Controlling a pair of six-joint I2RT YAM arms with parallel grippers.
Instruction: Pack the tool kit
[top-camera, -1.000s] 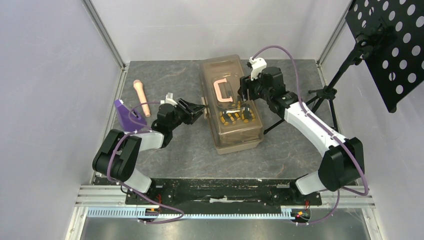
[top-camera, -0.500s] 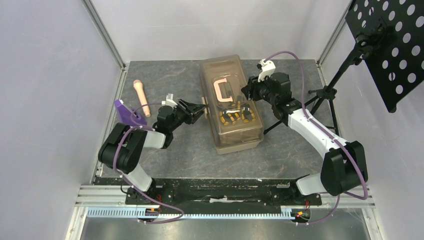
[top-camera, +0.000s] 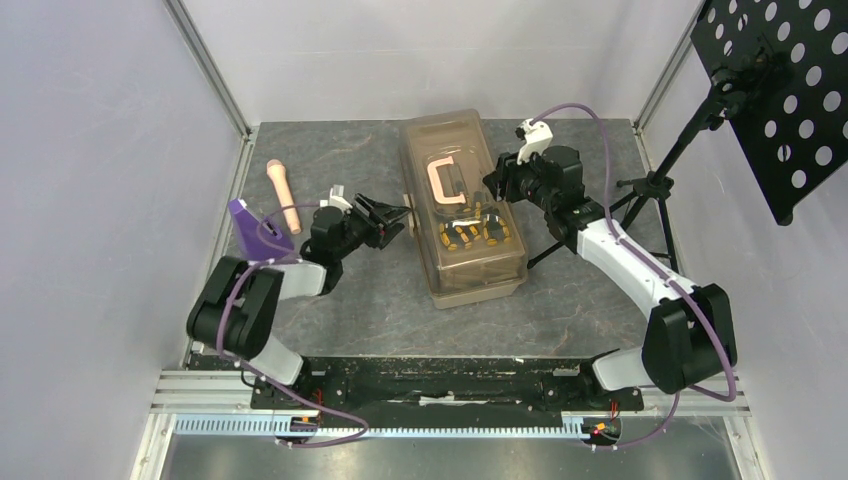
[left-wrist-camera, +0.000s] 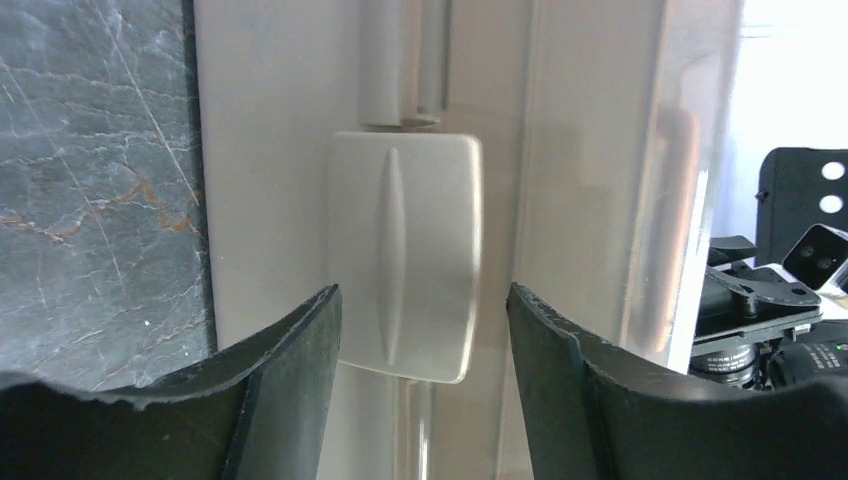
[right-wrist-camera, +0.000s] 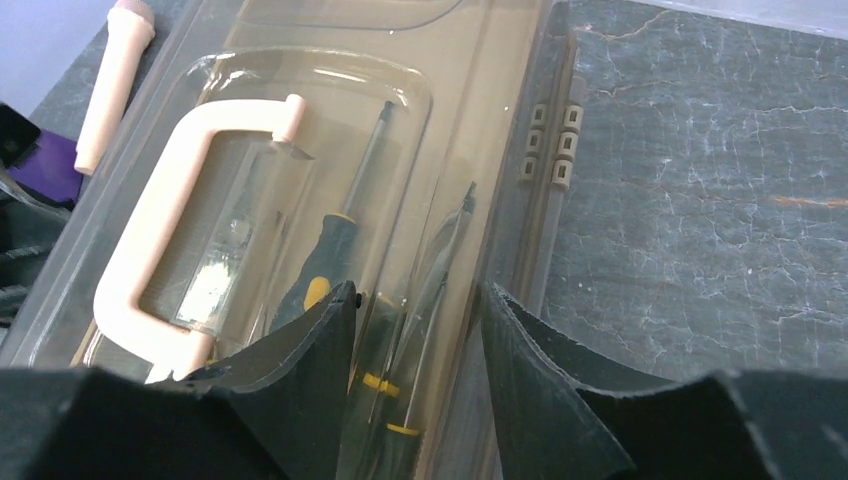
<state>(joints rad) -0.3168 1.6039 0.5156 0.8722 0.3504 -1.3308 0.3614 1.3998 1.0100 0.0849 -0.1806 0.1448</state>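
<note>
The tan translucent toolbox (top-camera: 460, 200) lies shut in the middle of the table, its pinkish handle (top-camera: 440, 182) flat on the lid. Orange-and-black screwdrivers (top-camera: 470, 232) show through the lid (right-wrist-camera: 470, 90), beside the handle (right-wrist-camera: 150, 260). My left gripper (top-camera: 405, 215) is at the box's left side. Its jaws stand open on either side of a pale latch (left-wrist-camera: 405, 250), with a gap to each finger (left-wrist-camera: 425, 300). Open as well, my right gripper (top-camera: 492, 185) hovers over the lid's right edge (right-wrist-camera: 420, 300), and a screwdriver (right-wrist-camera: 330, 250) shows under the lid between its fingers.
A beige rounded-end rod (top-camera: 284, 195) and a purple block (top-camera: 248, 228) lie at the table's left edge. A black tripod stand (top-camera: 650, 185) with a perforated board (top-camera: 790, 90) stands at the right. Pale hinges (right-wrist-camera: 550, 145) line the box's right side.
My right gripper has stayed over the box's right edge, its jaws narrower. My left gripper's jaws have widened a little around the latch.
</note>
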